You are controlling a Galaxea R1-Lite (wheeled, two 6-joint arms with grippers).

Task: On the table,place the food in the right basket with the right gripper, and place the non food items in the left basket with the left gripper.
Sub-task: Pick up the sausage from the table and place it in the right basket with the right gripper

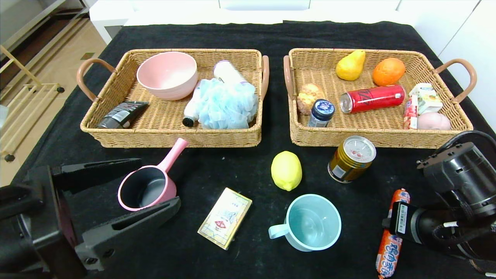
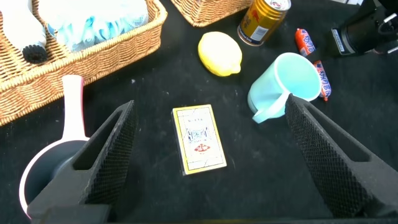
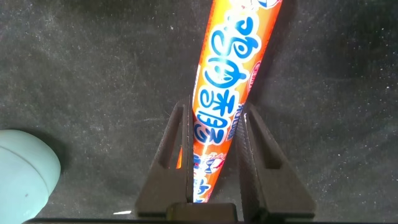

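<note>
My right gripper [image 3: 216, 107] is shut on the orange sausage [image 3: 233, 68], which lies on the table [image 1: 232, 166] at the front right [image 1: 389, 252]. The lemon [image 1: 286, 170] and gold can [image 1: 352, 159] rest in front of the right basket [image 1: 379, 137]. My left gripper [image 1: 159, 182] hovers open at the front left, above the pink pan [image 1: 147, 188]. The beige box [image 2: 199, 138] sits on the cloth to the right of its spread fingers, untouched. The blue mug [image 1: 312, 221] stands upright near the front centre. The left basket [image 1: 170, 135] is at the back left.
The left basket holds a pink bowl [image 1: 167, 74], a blue bath sponge [image 1: 226, 102], a dark tube and bottles. The right basket holds a pear [image 1: 350, 65], an orange, a red can [image 1: 372, 98], a jar and packets. The table's left edge drops to the floor.
</note>
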